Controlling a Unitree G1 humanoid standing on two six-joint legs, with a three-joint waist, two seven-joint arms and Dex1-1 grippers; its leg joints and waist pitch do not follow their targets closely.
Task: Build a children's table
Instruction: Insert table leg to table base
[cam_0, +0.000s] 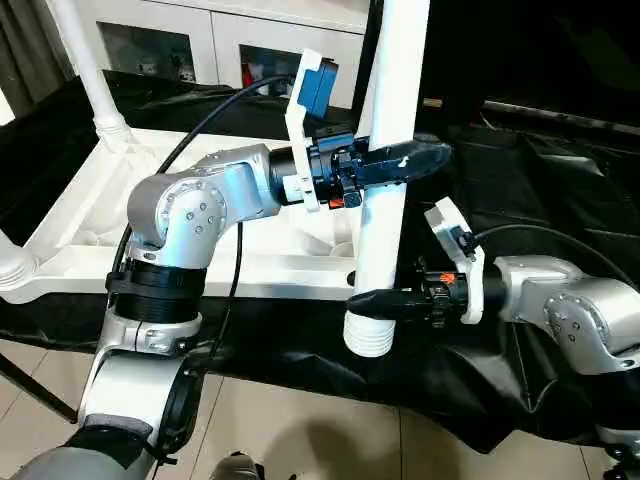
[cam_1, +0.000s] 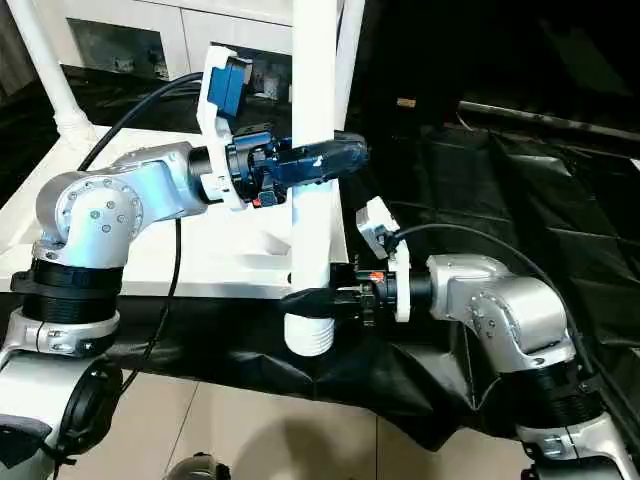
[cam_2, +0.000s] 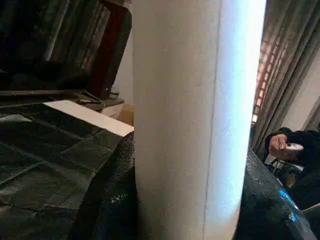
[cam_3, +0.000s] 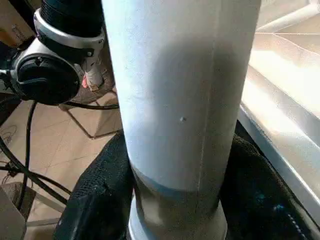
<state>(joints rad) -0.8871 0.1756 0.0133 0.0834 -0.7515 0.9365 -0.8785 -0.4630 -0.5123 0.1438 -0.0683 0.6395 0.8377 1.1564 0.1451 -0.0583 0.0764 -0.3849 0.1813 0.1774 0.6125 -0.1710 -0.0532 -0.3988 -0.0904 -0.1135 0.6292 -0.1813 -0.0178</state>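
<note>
The children's table lies as a white tabletop (cam_0: 75, 215) upside down on black cloth, with legs standing at both far corners and the ribbed foot of another leg at the near left corner. A loose white leg (cam_0: 385, 225) stands upright in front of the tabletop's near right corner, ribbed end (cam_0: 366, 335) down. My left gripper (cam_0: 415, 158) is shut on this leg at mid-height, its fingers (cam_2: 107, 200) hugging both sides. My right gripper (cam_0: 375, 302) is shut on the same leg just above the ribbed end, its fingers (cam_3: 95, 195) pressed against it.
A white glass-door cabinet (cam_0: 200, 40) stands behind the tabletop. Wrinkled black cloth (cam_0: 540, 170) covers the surface to the right. Tiled floor (cam_0: 300, 420) lies below the near edge. A person's hand (cam_2: 280, 145) with a small controller sits far off in the left wrist view.
</note>
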